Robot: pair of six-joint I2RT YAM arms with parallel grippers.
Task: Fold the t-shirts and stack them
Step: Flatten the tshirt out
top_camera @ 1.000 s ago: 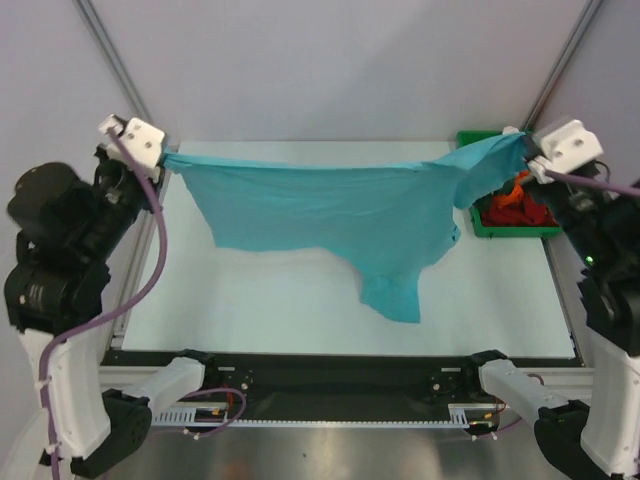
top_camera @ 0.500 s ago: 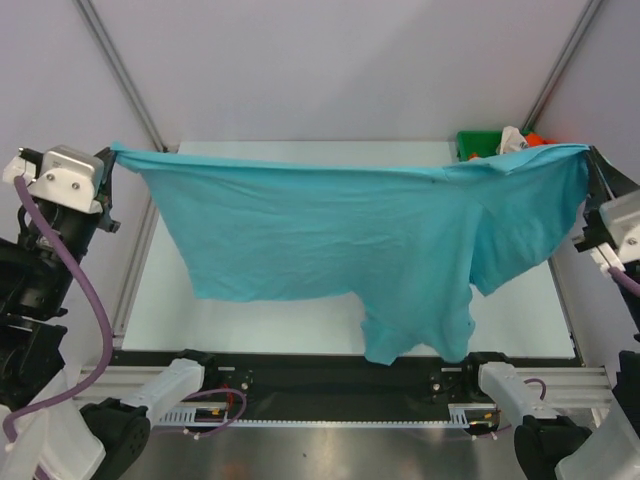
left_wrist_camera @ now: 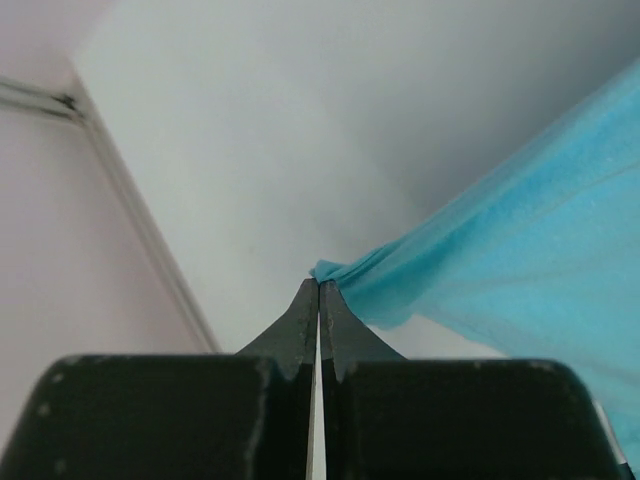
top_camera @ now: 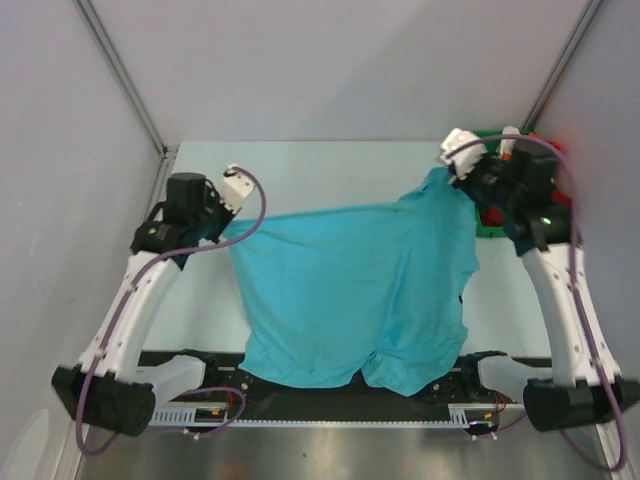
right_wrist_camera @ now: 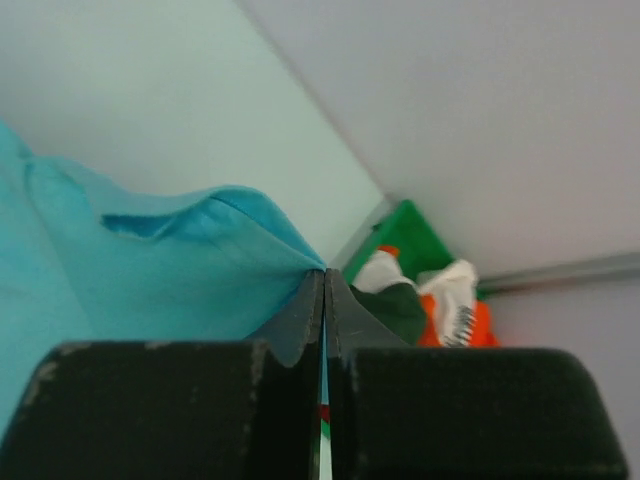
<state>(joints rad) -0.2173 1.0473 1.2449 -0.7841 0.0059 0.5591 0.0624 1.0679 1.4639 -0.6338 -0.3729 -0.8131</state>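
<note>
Pale table (top_camera: 330,165), grey walls behind. Left gripper (left_wrist_camera: 318,287) pinched tight on one corner of the turquoise t-shirt (top_camera: 350,290), which is spread across the table with its hem over the near edge. Right gripper (right_wrist_camera: 323,275) clamped on the opposite corner, near the green bin (right_wrist_camera: 405,232) holding more t-shirts (right_wrist_camera: 455,305).

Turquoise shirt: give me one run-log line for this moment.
left gripper: shut on turquoise t-shirt | right gripper: shut on same shirt | shirt: spread between them, hem at near edge of table

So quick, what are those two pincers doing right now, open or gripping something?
The left pincer is closed, pinching an edge of the turquoise t-shirt.
The right pincer is closed, pinching the same shirt's other side.
</note>
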